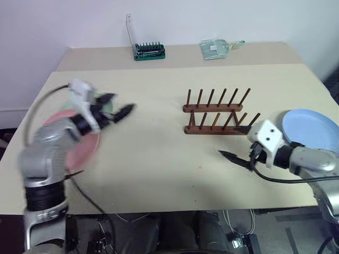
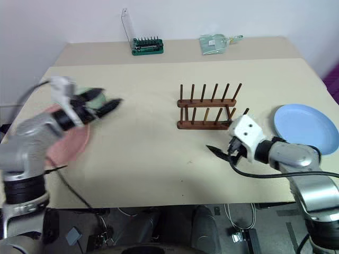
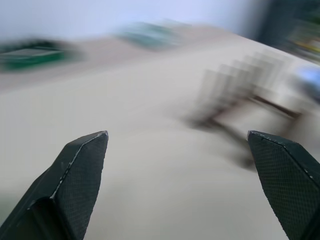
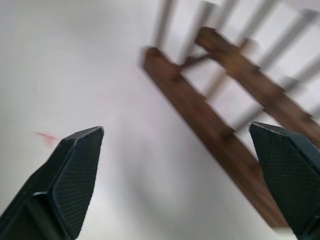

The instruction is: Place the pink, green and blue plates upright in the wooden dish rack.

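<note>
The wooden dish rack is standing a little right of the middle of the table, its two rails lying across the robot's view and every slot between the pegs bare, so none of the three plates is sitting in it yet. The blue plate is lying flat at the right edge of the table, just beside the rack's right end and within easy reach of the right arm. The pink plate is lying flat at the left side, well apart from the rack, with the green plate partly hidden behind the left arm at its far edge. The left gripper is hovering above those two plates with its fingers spread wide and nothing between them, and it is blurring as if in mid-swing. The right gripper is hanging low over the bare table in front of the rack's right end, likewise spread and empty, angling down toward the tabletop. At the back, a green tool holder and a clear packet are sitting out of the way. Judging by this layout, each arm is poised to serve its own side.
</note>
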`<action>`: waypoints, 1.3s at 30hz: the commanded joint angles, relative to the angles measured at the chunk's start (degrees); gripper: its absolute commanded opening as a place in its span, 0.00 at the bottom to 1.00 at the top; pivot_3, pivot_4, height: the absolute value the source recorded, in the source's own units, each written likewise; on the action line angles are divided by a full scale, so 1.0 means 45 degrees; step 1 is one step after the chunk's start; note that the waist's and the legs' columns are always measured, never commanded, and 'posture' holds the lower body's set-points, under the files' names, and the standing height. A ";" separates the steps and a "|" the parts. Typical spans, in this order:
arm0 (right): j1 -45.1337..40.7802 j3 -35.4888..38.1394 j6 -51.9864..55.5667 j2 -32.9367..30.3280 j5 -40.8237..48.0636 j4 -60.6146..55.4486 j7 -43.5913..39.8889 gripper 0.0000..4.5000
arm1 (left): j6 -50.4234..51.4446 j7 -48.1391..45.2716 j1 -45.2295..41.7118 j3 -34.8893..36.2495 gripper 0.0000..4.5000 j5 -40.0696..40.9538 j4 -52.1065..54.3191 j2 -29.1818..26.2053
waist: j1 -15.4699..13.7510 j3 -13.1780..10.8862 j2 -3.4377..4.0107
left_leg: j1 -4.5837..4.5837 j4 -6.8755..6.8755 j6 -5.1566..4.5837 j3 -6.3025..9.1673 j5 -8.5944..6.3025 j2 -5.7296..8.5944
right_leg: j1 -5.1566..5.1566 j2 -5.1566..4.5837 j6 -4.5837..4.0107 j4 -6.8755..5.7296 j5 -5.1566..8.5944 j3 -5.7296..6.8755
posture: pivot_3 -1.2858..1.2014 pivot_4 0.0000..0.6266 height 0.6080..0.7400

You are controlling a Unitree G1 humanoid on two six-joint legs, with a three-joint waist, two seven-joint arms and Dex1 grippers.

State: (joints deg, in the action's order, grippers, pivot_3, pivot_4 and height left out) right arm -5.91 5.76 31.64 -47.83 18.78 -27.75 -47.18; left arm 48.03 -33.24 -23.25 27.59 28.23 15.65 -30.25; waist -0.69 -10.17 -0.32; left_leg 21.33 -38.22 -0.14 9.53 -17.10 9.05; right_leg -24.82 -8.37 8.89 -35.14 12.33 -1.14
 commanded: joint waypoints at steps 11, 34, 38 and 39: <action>-0.2948 -0.2164 -0.1697 0.0704 -0.0504 0.2687 -0.1372 1.00 | -0.0423 0.3255 0.5559 0.5631 0.96 0.1123 0.1403 0.1585 | -0.0169 0.0014 -0.0057 | 0.0011 0.0003 -0.0006 -0.0009 -0.0007 -0.0001 | -0.0009 -0.0014 -0.0009 0.0007 -0.0003 0.0013 | 0.52 0.24 0.96; -0.0659 -0.1099 -0.1670 0.0607 -0.0364 0.0718 -0.0657 1.00 | -0.1223 0.3959 0.4526 0.3287 0.01 0.1974 -0.1946 0.1764 | -0.0356 0.0053 -0.0051 | -0.0001 0.0006 0.0008 -0.0014 -0.0002 -0.0005 | -0.0012 -0.0008 -0.0024 0.0001 -0.0013 0.0012 | 0.52 0.24 0.96; -0.0629 -0.0728 -0.1442 0.0191 -0.0125 0.0433 -0.0938 1.00 | -0.1094 0.3910 0.3992 0.3688 0.01 0.3617 -0.0876 0.1764 | -0.0379 0.0050 -0.0058 | 0.0002 0.0003 0.0008 -0.0013 -0.0002 -0.0005 | -0.0012 -0.0009 -0.0024 0.0000 -0.0013 0.0012 | 0.52 0.24 0.96; -0.0813 -0.0613 -0.1150 0.0022 0.0128 0.0302 -0.1095 1.00 | -0.0973 0.3881 0.3817 0.3391 0.01 0.3752 -0.0394 0.1539 | -0.0385 0.0046 -0.0065 | 0.0005 0.0002 0.0008 -0.0010 -0.0002 -0.0004 | -0.0011 -0.0009 -0.0024 0.0000 -0.0014 0.0014 | 0.52 0.24 0.96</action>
State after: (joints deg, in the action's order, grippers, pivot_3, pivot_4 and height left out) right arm -8.14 0.18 25.32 -46.21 17.26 -23.33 -50.96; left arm 43.52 -15.67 -4.40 42.96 42.09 8.34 -21.65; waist -2.42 -9.97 -0.62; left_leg 21.37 -38.22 -0.10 9.49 -17.11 9.03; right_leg -24.86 -8.41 8.78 -35.13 12.27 -1.07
